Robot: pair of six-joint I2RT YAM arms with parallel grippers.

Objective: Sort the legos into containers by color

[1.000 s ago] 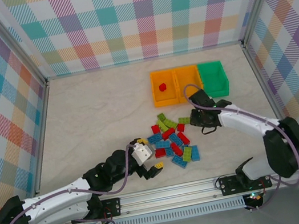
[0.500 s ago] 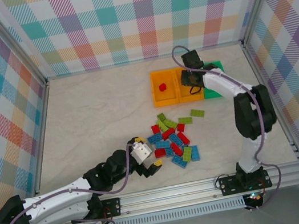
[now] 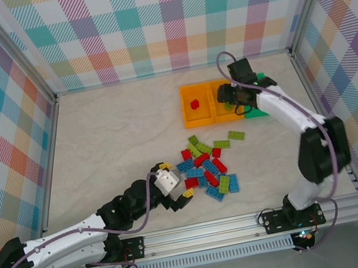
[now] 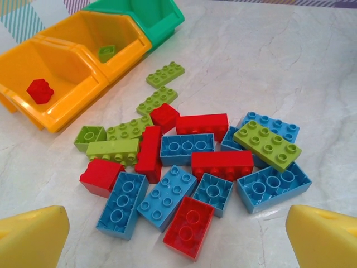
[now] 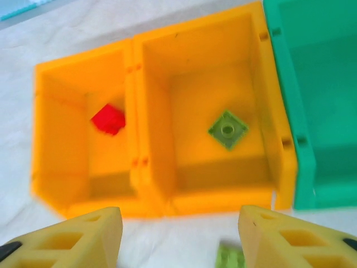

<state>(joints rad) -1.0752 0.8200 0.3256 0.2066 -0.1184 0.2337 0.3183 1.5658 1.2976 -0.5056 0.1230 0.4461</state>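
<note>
The left gripper hangs wide open and bare beside the heap of small red, blue and lime green studded plastic bricks. Further on, the left orange plastic bin holds one red brick. The middle orange plastic bin holds one small lime green brick, and the right gripper hovers above it, jaws apart and empty. That drop looks done; the next move calls for fetching another brick from the heap.

2 orange bins, 1 green bin; legos: 7 red, 7 blue, 7 lime.
</note>
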